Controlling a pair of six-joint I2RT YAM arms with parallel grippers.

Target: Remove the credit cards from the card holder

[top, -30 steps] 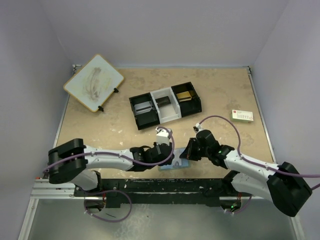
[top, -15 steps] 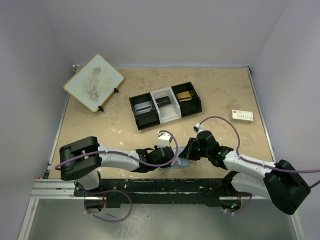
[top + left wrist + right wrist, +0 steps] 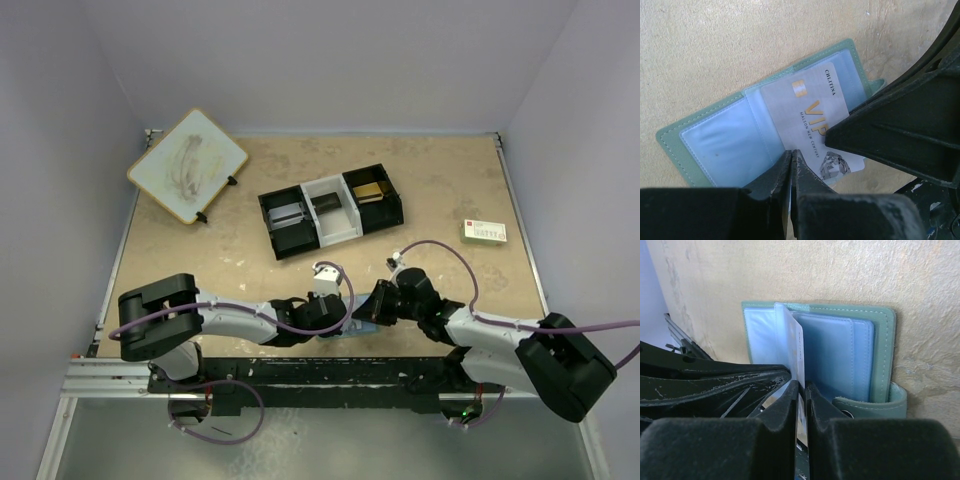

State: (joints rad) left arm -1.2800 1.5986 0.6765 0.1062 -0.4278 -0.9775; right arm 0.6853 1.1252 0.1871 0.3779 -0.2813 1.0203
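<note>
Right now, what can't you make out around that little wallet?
Top view: card holder mostly hidden under left claw and right claw.
Left wrist view: lower edge of card covered by both claws.
Right wrist view: card edge-on; whether right claw grips it is unclear.

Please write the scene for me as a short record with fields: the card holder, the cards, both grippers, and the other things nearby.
card holder: lying open, inner pockets facing up
pale card: printed VIP, partly out of its pocket
left gripper: shut, tips at the holder's near edge
right gripper: fingers close on either side of the pale card; grip uncertain
tray: three compartments
orange-gold card: in the tray's right compartment
white box: far right, alone
</note>
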